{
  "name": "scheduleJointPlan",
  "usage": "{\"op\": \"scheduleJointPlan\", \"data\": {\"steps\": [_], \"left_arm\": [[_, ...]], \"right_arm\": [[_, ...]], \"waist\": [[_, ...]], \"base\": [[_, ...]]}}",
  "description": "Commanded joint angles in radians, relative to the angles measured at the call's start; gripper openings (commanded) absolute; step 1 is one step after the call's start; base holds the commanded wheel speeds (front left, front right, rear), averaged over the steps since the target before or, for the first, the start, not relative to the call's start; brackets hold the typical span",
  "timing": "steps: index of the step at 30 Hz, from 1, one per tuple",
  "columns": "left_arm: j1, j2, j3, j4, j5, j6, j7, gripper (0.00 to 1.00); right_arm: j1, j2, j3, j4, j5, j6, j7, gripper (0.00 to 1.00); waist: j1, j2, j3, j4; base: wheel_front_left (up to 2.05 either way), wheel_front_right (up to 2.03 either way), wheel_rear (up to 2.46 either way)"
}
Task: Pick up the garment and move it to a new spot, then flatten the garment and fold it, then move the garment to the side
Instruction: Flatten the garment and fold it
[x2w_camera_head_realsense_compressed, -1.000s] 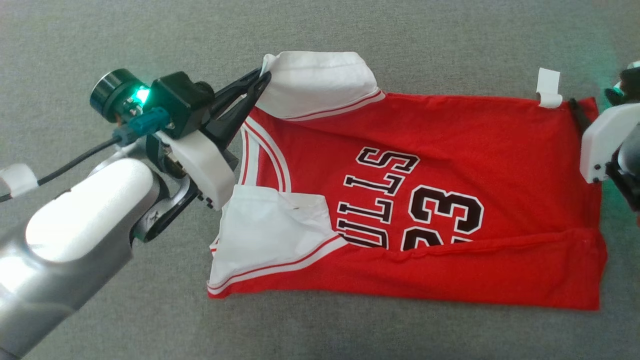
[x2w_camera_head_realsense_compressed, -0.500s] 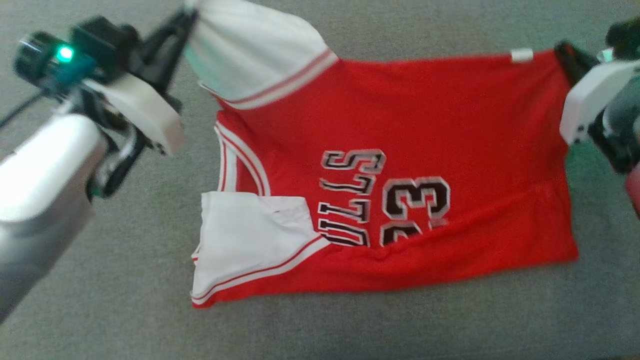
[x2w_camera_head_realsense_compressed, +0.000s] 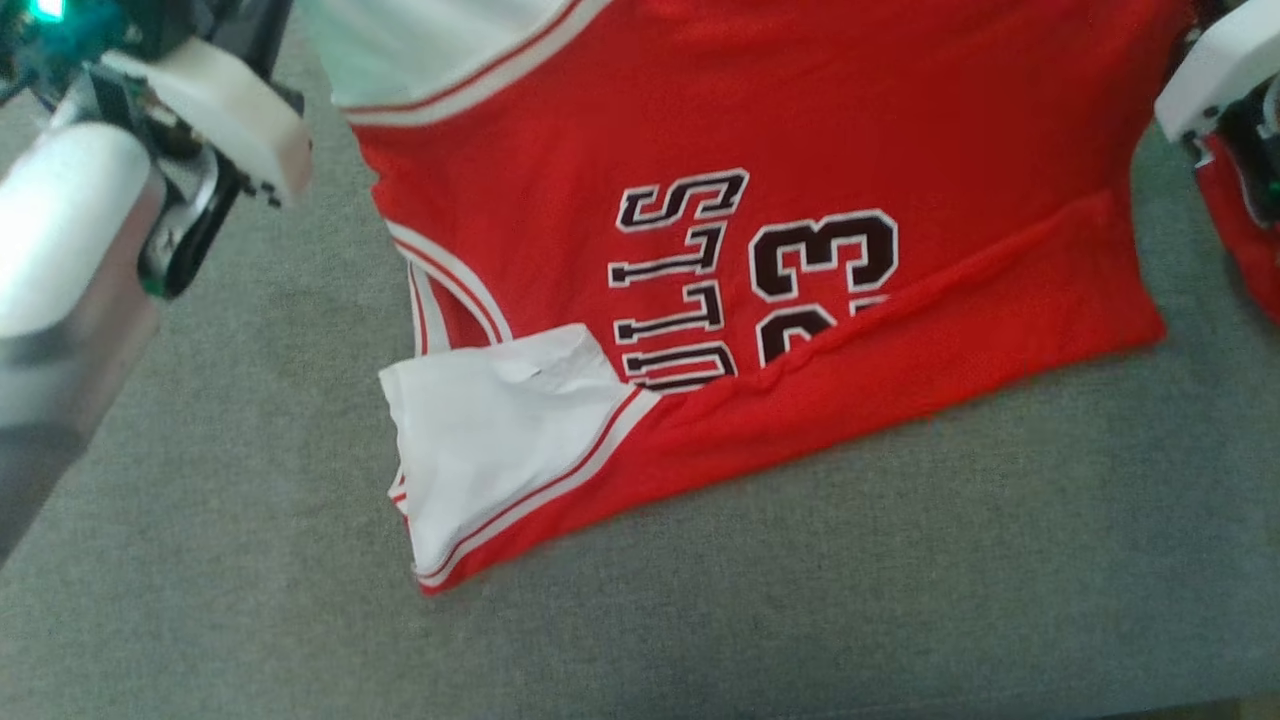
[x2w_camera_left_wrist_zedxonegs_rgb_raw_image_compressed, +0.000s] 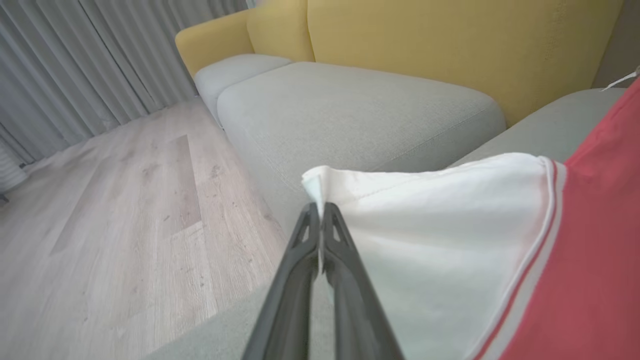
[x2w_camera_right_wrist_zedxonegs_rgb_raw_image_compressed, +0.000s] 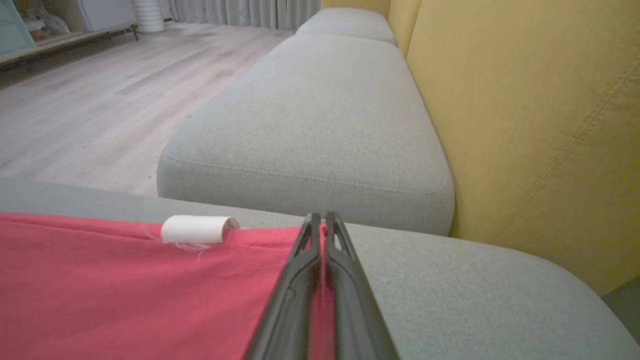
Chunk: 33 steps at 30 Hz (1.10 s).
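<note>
Left wrist view tells you most of it: your left gripper (x2w_camera_left_wrist_zedxonegs_rgb_raw_image_compressed: 320, 207) has its two dark fingers pressed together on the jersey (x2w_camera_head_realsense_compressed: 850, 110), right at the corner of its white shoulder panel (x2w_camera_left_wrist_zedxonegs_rgb_raw_image_compressed: 425, 210), with just a small tuck of cloth poking past the tips. Over in the right wrist view, the right gripper (x2w_camera_right_wrist_zedxonegs_rgb_raw_image_compressed: 320, 216) is pinched onto the red hem edge, just beside the little rolled white tag (x2w_camera_right_wrist_zedxonegs_rgb_raw_image_compressed: 195, 229). So both ends of the far edge are gripped and look lifted off the grey seat cushion (x2w_camera_head_realsense_compressed: 900, 600), while the near edge and the other white panel (x2w_camera_head_realsense_compressed: 490, 440) lie on that cushion, toward its front.

Handling-wise, I'd reckon this thing is light, thin and totally floppy, so it'll sag between your two grips and drape wherever it wants. The fabric looks a bit slick too, so a shallow pinch could slide out. Corners and hemmed edges are the spots to grab, since the stitching gives the fingers something thicker to bite. There's a folded-over layer across part of the number; just holding the grips pulled apart won't flatten it.
</note>
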Motion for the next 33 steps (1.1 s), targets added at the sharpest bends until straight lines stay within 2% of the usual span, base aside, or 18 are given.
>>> {"op": "scheduleJointPlan", "data": {"steps": [1, 6, 10, 13, 17, 22, 24, 25, 29, 33], "left_arm": [[-0.076, 0.023, 0.048, 0.016, 0.017, 0.006, -0.028, 0.0], [-0.116, -0.018, 0.037, 0.099, 0.053, 0.005, -0.088, 0.0], [-0.121, -0.048, 0.027, 0.164, 0.056, -0.018, -0.121, 0.0], [-0.105, -0.052, 0.013, 0.188, 0.06, -0.038, -0.138, 0.0], [-0.055, -0.046, -0.003, 0.185, 0.037, -0.071, -0.13, 0.0], [0.045, -0.006, -0.05, 0.098, -0.008, -0.11, -0.062, 0.0], [0.085, 0.025, -0.07, 0.038, -0.027, -0.116, -0.026, 0.0], [0.126, 0.06, -0.09, -0.033, -0.05, -0.12, 0.021, 0.0], [0.205, 0.132, -0.131, -0.201, -0.098, -0.122, 0.129, 0.0], [0.272, 0.197, -0.157, -0.373, -0.146, -0.1, 0.221, 0.0]], "right_arm": [[-0.032, 0.006, 0.004, -0.004, 0.014, -0.001, -0.025, 0.0], [-0.05, 0.024, 0.022, 0.037, 0.035, -0.001, -0.058, 0.0], [-0.037, 0.032, 0.058, 0.061, 0.063, -0.001, -0.07, 0.0], [-0.01, 0.032, 0.075, 0.065, 0.121, -0.001, -0.058, 0.0], [0.03, -0.002, 0.117, 0.061, 0.166, -0.001, -0.045, 0.0], [0.101, -0.052, 0.192, 0.033, 0.219, -0.001, -0.008, 0.0], [0.131, -0.076, 0.225, 0.016, 0.241, -0.001, 0.017, 0.0], [0.161, -0.102, 0.258, -0.002, 0.264, -0.001, 0.045, 0.0], [0.211, -0.158, 0.332, -0.039, 0.294, -0.001, 0.099, 0.0], [0.238, -0.206, 0.402, -0.066, 0.304, -0.001, 0.134, 0.0]], "waist": [[-0.0001, 0.0, 0.001, 0.0], [-0.0001, 0.0, -0.001, 0.0], [-0.0001, 0.0, -0.014, -0.001], [-0.0001, 0.0, -0.03, 0.0], [-0.0001, 0.0, -0.06, 0.007], [-0.0001, 0.0, -0.109, 0.018], [-0.0001, 0.0, -0.126, 0.021], [-0.0001, 0.0, -0.142, 0.024], [-0.0001, 0.0, -0.174, 0.031], [-0.0001, 0.0, -0.193, 0.031]], "base": [[0.0, 0.0, 0.0], [0.0, 0.0, 0.0], [0.0, 0.0, 0.0], [0.0, 0.0, 0.0], [0.0, 0.0, 0.0], [0.0, 0.0, 0.0], [0.0, 0.0, 0.0], [0.0, 0.0, 0.0], [0.0, 0.0, 0.0], [0.0, 0.0, 0.0]]}}
